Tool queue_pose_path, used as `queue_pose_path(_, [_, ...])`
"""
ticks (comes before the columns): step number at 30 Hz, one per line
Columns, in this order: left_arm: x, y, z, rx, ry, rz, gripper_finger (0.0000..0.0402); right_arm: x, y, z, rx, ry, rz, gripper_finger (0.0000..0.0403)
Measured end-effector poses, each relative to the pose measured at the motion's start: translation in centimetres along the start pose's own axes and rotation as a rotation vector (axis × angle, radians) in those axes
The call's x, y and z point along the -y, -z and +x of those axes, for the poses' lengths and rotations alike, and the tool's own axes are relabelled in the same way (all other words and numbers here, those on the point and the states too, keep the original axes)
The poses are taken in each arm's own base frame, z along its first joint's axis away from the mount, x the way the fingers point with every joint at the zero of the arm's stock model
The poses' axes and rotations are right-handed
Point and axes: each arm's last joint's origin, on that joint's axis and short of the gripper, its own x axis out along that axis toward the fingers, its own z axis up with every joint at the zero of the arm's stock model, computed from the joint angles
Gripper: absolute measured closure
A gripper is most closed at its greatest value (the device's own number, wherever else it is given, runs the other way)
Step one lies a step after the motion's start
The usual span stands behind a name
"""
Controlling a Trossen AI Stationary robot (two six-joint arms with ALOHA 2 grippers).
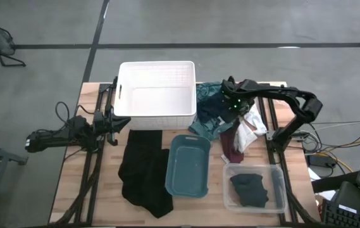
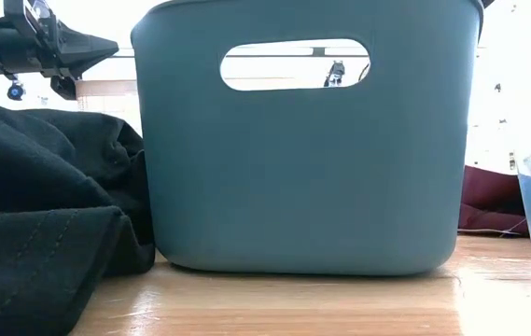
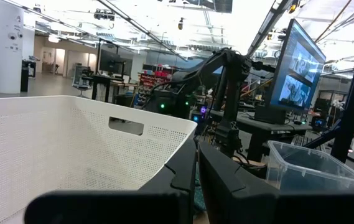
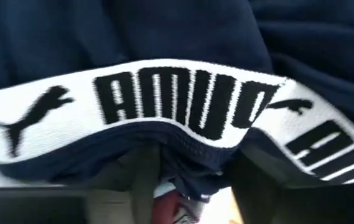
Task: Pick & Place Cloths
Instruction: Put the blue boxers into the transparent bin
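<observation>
The navy cloth [image 4: 183,31] with its white lettered waistband [image 4: 164,106] fills the right wrist view. It lies in a pile with the teal cloth [image 1: 206,117], the maroon cloth [image 1: 230,149] and the white cloth [image 1: 253,123], right of the white basket. My right gripper [image 1: 231,105] is down on this pile, closing on the navy cloth. The large black cloth [image 1: 143,172] lies flat on the table left of the teal bin. My left gripper [image 1: 112,121] waits shut beside the basket's left wall. My right gripper comes from above at the navy cloth, just below its white waistband [image 4: 183,146]. A bunched fold of the cloth sits between the two fingers [image 4: 136,177]. The waistband hides the fingertips. The cloth still rests on the pile.
The white basket [image 1: 157,69] stands at the far side. The teal bin [image 1: 188,166] is in the middle, and the clear bin [image 1: 278,190] near right holds a dark cloth [image 1: 250,189]. In the low view the teal bin [image 2: 307,187] blocks most of the table.
</observation>
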Motion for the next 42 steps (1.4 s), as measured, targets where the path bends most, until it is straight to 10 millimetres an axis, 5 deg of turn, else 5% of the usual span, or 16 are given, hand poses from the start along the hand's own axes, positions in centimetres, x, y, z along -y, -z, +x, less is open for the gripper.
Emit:
queue_pose_path(8, [0.0, 0.0, 0.0, 0.0, 0.0, 0.0, 0.0378, -0.5, -0.8, -3.2, 0.112, -0.071, -0.013, 0.0381])
queue_pose_path(24, [0.0, 0.0, 0.0, 0.0, 0.0, 0.0, 0.0378, -2.3, -1.0, -11.4, 0.136, -0.434, 0.023, 0.0393])
queue_pose_path(34, [0.0, 0.0, 0.0, 0.0, 0.0, 0.0, 0.0378, -1.2, 4.5, -19.5, 0.258, -0.518, 0.076, 0.0394])
queue_pose_path(42, [0.0, 0.0, 0.0, 0.0, 0.0, 0.0, 0.0378, 0.0, 10.5, -24.2, 0.316, -0.778, 0.156, 0.0394])
